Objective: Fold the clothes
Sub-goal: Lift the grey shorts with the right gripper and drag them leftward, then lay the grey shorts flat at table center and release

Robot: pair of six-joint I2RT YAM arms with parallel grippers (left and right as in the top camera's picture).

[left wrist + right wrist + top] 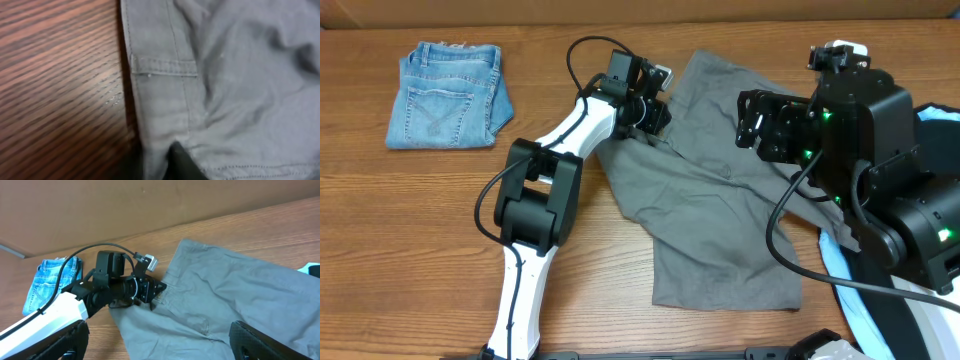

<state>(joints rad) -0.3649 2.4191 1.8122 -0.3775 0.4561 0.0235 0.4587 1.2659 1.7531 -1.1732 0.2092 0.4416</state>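
The backdrop is a plain brown board behind a wood-grain counter.

1. The grey shorts lie spread and rumpled, not yet folded. They run from directly beneath the left claw across the counter and under the right claw, with one leg reaching toward the near edge.
2. The left claw sits at the waistband edge of the shorts. One dark finger touches the cloth just below a belt loop. This claw is nearly shut, closing on the waistband.
3. The right claw hangs above the far side of the shorts with its fingers spread, and it holds nothing.
4. A pair of small denim shorts lies already folded, well apart from the left claw on its outer side. Light-blue fabric lies behind and below the right claw.

Step in hand, as a judgement: securing the first grip on the waistband ahead of the first fold.

Next move: confirm that the left claw has closed on the waistband. Bring the right claw down onto a matching edge, then lift both evenly so the cloth folds flat and does not bunch.
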